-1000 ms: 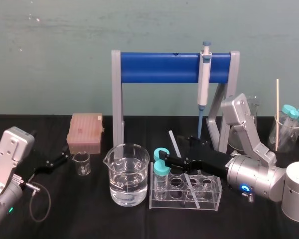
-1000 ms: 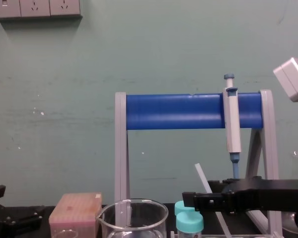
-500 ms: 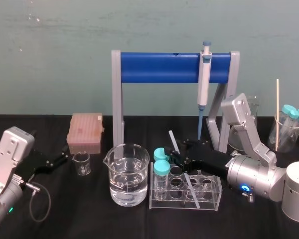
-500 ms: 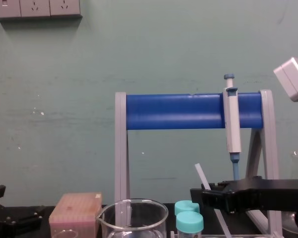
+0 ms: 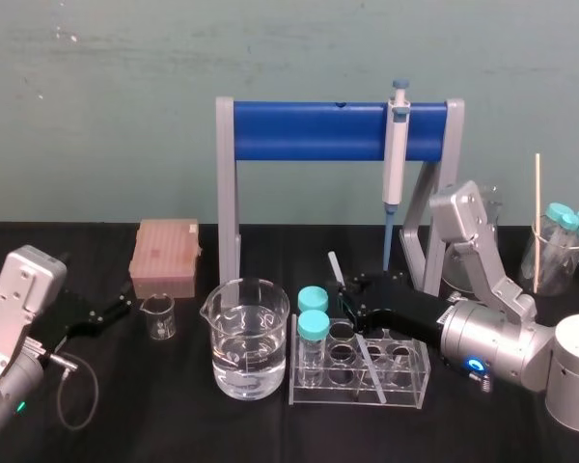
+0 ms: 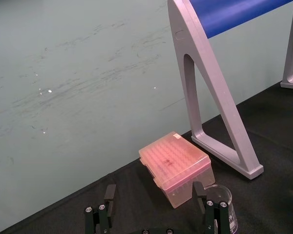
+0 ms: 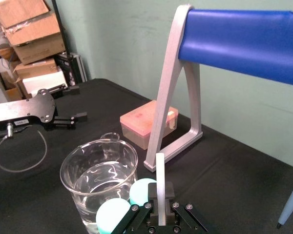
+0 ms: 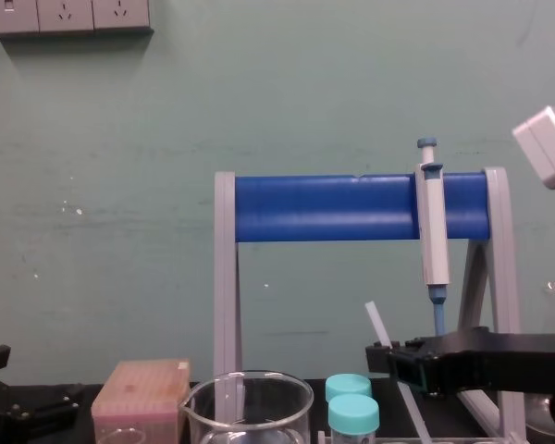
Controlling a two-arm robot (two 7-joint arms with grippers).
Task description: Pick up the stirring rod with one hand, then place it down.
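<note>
We are holding our right gripper (image 5: 349, 303) clamped on the stirring rod (image 5: 335, 266), which is leaning in the test tube rack (image 5: 415, 388), its top rising behind the rack. Our left gripper (image 5: 104, 313) is resting well left of the rack, fingers apart.

1. Right arm (image 5: 492, 338) reaches in low from the right, its forearm level and pointing left.
2. Right gripper (image 5: 349, 297) is clamped on the rod (image 5: 335, 265).
3. Left arm (image 5: 14, 309) sits parked far left, with the left gripper (image 5: 116, 311) fingers spread apart.
</note>
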